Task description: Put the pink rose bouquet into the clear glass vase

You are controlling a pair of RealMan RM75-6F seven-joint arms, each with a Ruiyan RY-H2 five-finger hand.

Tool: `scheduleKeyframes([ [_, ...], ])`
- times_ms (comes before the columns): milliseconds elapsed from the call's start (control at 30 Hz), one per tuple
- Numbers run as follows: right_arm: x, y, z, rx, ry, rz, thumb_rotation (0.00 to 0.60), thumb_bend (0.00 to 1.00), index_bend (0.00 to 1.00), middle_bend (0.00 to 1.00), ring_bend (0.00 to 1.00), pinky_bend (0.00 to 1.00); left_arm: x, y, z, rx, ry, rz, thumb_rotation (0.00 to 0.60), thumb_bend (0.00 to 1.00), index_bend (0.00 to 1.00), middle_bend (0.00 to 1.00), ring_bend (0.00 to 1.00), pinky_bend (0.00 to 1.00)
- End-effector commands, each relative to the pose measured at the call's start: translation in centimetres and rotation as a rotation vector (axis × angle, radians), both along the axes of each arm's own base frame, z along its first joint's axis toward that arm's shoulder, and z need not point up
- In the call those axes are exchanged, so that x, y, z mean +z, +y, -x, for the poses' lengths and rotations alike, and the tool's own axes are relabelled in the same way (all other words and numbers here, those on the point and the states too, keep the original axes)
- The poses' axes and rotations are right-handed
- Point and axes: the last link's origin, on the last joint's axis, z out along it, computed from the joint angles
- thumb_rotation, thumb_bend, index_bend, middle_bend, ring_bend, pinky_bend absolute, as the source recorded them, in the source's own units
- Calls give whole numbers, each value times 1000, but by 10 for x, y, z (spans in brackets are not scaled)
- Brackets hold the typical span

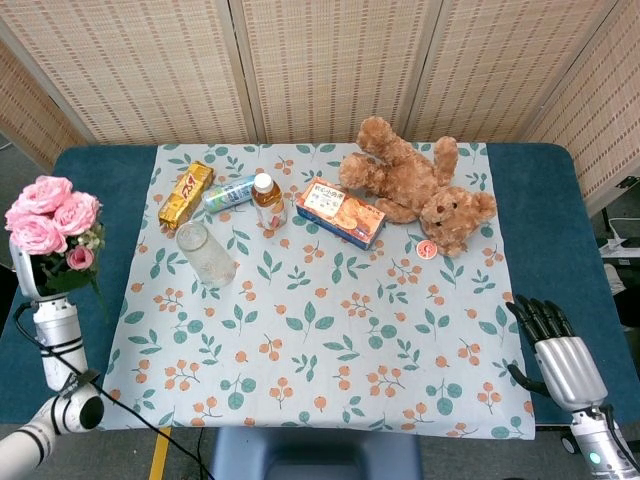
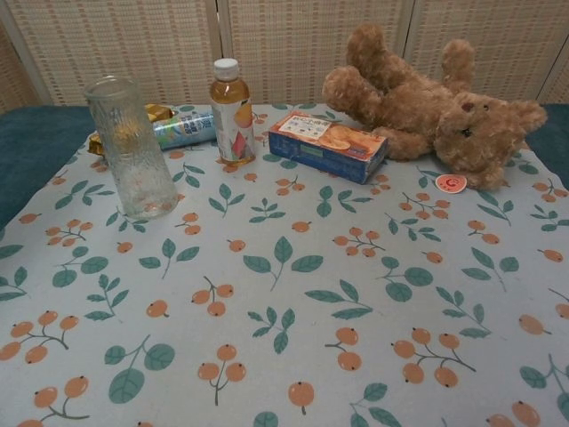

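The pink rose bouquet (image 1: pixel 52 222) is upright and raised high over the table's left edge, blooms on top. My left hand (image 1: pixel 22 268) grips its green stems from below, mostly hidden behind the leaves. The clear glass vase (image 1: pixel 205 253) (image 2: pixel 131 147) stands upright and empty on the floral cloth, to the right of the bouquet and well apart from it. My right hand (image 1: pixel 562 352) rests open at the table's near right corner, fingers spread, holding nothing. The chest view shows neither hand nor the bouquet.
Behind the vase lie a gold snack pack (image 1: pixel 186 194) and a can (image 1: pixel 228 192); a tea bottle (image 1: pixel 267 201) (image 2: pixel 231 111) stands beside them. A biscuit box (image 1: pixel 340 212) (image 2: pixel 328 147) and a teddy bear (image 1: pixel 415 184) (image 2: pixel 427 102) lie further right.
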Motion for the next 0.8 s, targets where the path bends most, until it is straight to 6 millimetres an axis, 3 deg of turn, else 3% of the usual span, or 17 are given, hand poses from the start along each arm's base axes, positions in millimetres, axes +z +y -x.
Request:
scheduleKeyframes([
  [33, 0, 0, 0, 0, -4, -7, 600, 168, 0, 0, 0, 0, 10, 35, -30, 52, 17, -193, 600, 845, 731, 816, 546, 279],
  [333, 0, -2, 2, -7, 0, -8, 600, 168, 0, 0, 0, 0, 14, 86, -89, 13, 46, -247, 600, 842, 732, 818, 541, 278],
  [567, -4, -4, 3, -17, 6, -24, 600, 168, 0, 0, 0, 0, -5, 105, -125, -28, 53, -197, 600, 838, 732, 817, 539, 277],
  [600, -4, -4, 3, -17, 7, -26, 600, 168, 0, 0, 0, 0, -20, 104, -134, -36, 63, -170, 600, 838, 732, 817, 539, 277],
  [767, -4, -5, 3, -19, 6, -28, 600, 168, 0, 0, 0, 0, -31, 106, -142, -36, 69, -158, 600, 838, 733, 816, 537, 271],
  [800, -5, -5, 4, -21, 7, -31, 600, 168, 0, 0, 0, 0, -44, 108, -149, -44, 85, -122, 600, 838, 734, 816, 537, 268],
])
